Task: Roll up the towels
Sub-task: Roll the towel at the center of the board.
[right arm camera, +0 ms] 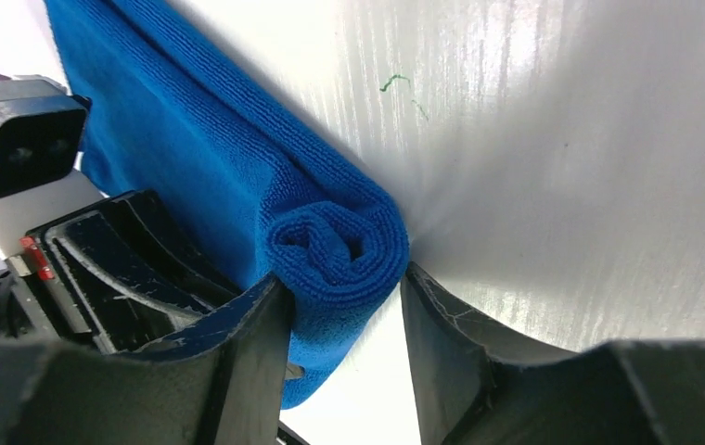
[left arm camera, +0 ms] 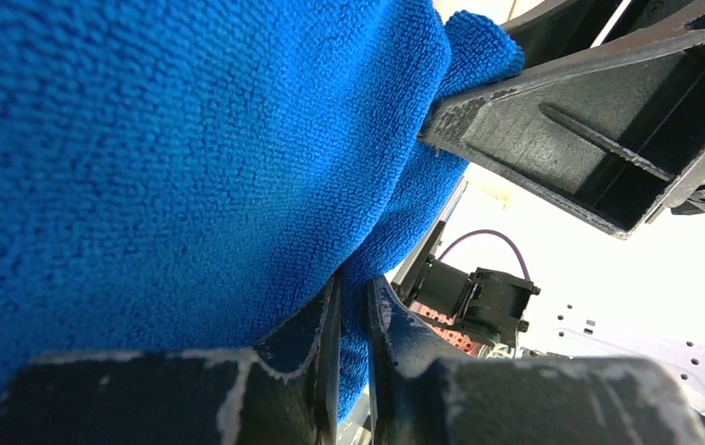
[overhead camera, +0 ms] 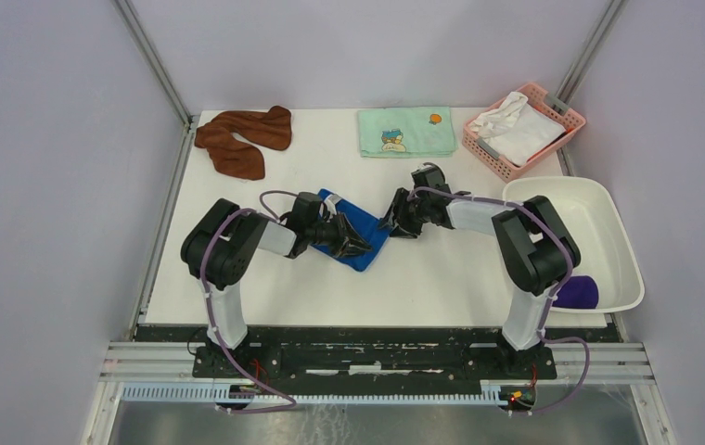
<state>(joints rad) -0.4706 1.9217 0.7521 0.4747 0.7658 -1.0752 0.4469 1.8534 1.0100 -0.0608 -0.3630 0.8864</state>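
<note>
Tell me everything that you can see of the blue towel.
The blue towel is soft, looped terry cloth of royal blue, lying on the white table between the arms. It is partly rolled: one end shows a tight spiral. The left pincer pinches a fold of it; the right pincer straddles the rolled end, jaws apart.

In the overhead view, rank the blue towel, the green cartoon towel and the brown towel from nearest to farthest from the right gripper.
1. Blue towel: right at the right gripper, in the middle.
2. Green cartoon towel: straight beyond it, at the far edge.
3. Brown towel: far left corner.
</note>
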